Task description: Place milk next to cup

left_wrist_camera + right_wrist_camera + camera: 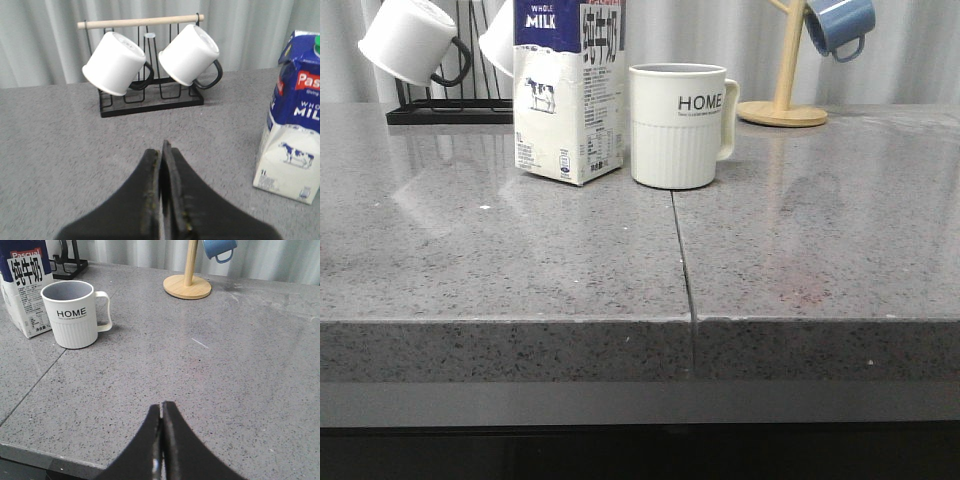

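The milk carton [568, 95], white with a dark blue top and a cow picture, stands upright on the grey counter, just left of the cream ribbed HOME cup [678, 125]. A narrow gap separates them. The carton also shows in the left wrist view [291, 120] and the right wrist view [26, 287]. The cup shows in the right wrist view [73, 313], handle toward the right. My left gripper [161, 147] is shut and empty above bare counter, left of the carton. My right gripper [161, 406] is shut and empty near the counter's front edge, well away from the cup. Neither gripper shows in the front view.
A black wire rack [150, 102] with two plain white mugs with black handles [116, 63] stands behind the carton at the back left. A wooden mug tree [783, 105] with a blue mug [838, 25] stands at the back right. A seam [682, 260] runs through the counter.
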Motion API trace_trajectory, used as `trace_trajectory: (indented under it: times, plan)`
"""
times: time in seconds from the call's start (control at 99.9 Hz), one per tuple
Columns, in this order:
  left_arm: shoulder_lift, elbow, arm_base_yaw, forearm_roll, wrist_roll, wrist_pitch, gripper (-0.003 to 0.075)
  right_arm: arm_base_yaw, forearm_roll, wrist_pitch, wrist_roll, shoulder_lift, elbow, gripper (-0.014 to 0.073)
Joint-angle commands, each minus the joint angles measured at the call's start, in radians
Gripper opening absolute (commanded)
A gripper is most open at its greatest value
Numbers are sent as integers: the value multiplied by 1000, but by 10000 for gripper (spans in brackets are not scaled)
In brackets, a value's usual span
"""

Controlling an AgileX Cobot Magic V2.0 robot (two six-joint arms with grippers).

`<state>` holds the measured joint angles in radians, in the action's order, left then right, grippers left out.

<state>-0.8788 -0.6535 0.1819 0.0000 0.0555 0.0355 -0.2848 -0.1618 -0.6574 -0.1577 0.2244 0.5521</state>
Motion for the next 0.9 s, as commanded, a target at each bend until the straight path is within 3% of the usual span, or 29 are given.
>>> trace_trajectory:
  times: [0.0, 0.38, 0.89]
  plan:
    - [75, 20, -11, 8, -3, -61, -20, 5, -9, 73, 2, 10, 27, -55]
    - [366, 208, -157, 16, -3, -24, -20, 5, -9, 73, 2, 10, 27, -55]
    - [578, 368, -161, 16, -3, -10, -20, 5, -9, 73, 2, 10, 27, -55]
